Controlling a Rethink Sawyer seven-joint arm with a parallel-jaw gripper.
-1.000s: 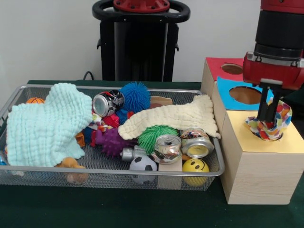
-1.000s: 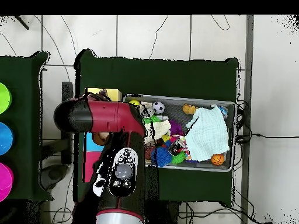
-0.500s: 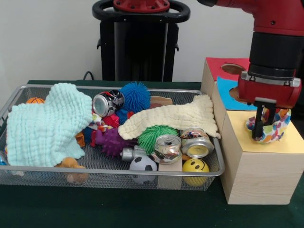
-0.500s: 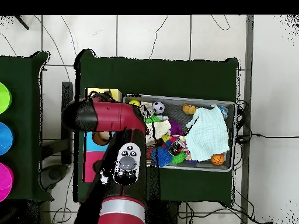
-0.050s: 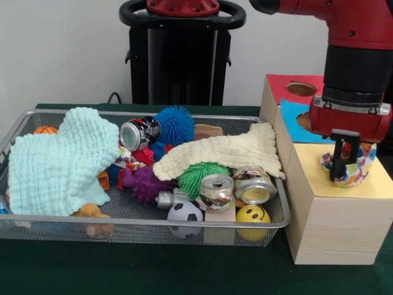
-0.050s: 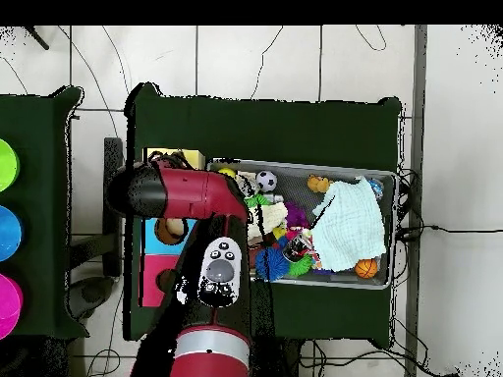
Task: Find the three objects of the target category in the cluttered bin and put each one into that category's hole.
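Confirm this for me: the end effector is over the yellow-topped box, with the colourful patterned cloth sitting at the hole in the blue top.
Not quite. The front view shows the colourful patterned cloth sitting at the hole in the yellow top, not the blue top, whose hole holds no cloth. The rest stands: the end effector is over the yellow-topped box, right at the cloth.

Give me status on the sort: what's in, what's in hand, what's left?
Nothing can be confirmed as fully in. In hand: the gripper is at the multicoloured cloth, which sits bunched at the hole on the box's yellow section, part still above the surface. Left: the mint cloth and cream cloth lie in the bin.
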